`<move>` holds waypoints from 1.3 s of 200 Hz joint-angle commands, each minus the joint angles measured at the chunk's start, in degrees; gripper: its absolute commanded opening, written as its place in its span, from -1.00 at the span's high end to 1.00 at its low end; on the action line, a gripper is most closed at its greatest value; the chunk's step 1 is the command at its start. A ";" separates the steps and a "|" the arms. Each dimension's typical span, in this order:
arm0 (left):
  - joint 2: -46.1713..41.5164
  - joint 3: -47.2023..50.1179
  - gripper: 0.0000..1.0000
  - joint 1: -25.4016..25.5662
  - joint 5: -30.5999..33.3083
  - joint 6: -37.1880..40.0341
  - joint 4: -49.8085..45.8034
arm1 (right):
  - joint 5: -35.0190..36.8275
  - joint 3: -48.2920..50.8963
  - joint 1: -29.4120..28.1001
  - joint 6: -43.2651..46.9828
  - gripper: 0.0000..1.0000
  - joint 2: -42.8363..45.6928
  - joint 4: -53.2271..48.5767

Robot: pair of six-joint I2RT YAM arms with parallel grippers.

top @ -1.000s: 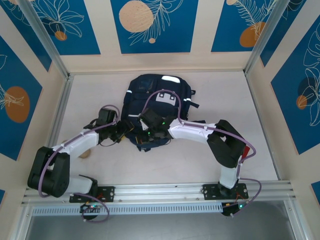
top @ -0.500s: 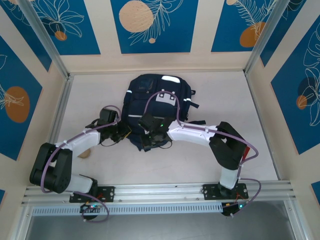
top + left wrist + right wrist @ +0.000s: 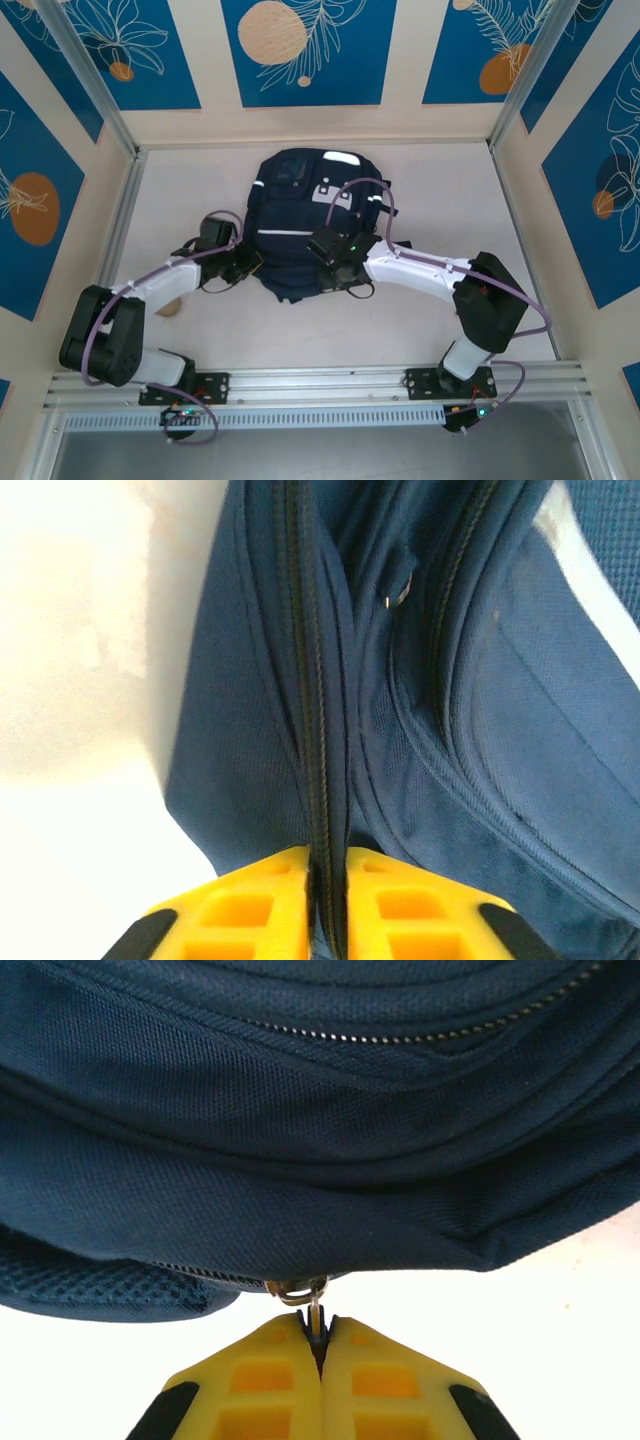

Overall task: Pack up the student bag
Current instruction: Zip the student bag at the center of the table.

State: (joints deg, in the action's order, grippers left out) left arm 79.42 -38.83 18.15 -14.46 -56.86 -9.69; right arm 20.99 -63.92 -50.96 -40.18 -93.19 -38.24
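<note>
We see the left hand clenched on the zipper seam of the navy student bag, which lies flat mid-worktop. Further right, the right hand pinches its metal zipper pull.

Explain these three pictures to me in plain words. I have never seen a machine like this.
The overhead picture looks down on two robot arms, the left arm and the right arm, bolted at the near edge of a table. On it lies a navy student bag. The other two pictures come from cameras on each wrist; the yellow blocks are fingers. The left gripper pinches the bag's zip seam. The right gripper is shut on a small metal zip pull.
</note>
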 commanded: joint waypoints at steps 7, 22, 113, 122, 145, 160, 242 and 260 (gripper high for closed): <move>-3.77 -0.56 0.49 -0.71 5.89 1.68 -4.71 | -3.00 0.60 0.20 3.46 1.00 2.14 1.16; -5.93 -0.83 0.28 -0.74 5.83 1.49 -6.58 | -8.53 0.08 -0.39 5.07 1.00 1.48 6.12; -10.12 -0.88 -0.36 -0.68 -6.42 -2.35 -4.57 | -23.52 -13.50 -3.68 7.92 1.00 -10.44 16.88; -8.94 -0.83 -0.36 -0.73 -7.05 -2.90 -3.64 | -23.59 -13.44 -3.71 7.86 1.00 -10.41 16.79; -6.58 -0.89 -0.33 -0.70 -6.97 -3.77 -1.58 | -23.46 -12.18 -3.89 7.51 1.00 -9.67 16.97; -5.38 -1.29 -0.28 -0.71 -6.93 -4.07 -0.64 | -23.05 -11.21 -4.05 7.10 1.00 -9.23 17.06; -2.85 -3.17 0.45 -0.75 -0.64 1.29 -5.46 | -14.67 -8.24 -5.29 6.02 1.00 -6.52 11.96; -2.72 -3.62 0.57 -0.71 1.32 3.05 -6.69 | -11.07 -6.31 -5.42 6.41 1.00 -4.64 9.32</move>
State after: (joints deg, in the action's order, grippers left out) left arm 76.14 -39.88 17.89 -17.72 -58.00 -13.93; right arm 5.23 -72.71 -55.57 -34.02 -102.61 -23.92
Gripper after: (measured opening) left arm 0.243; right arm 0.063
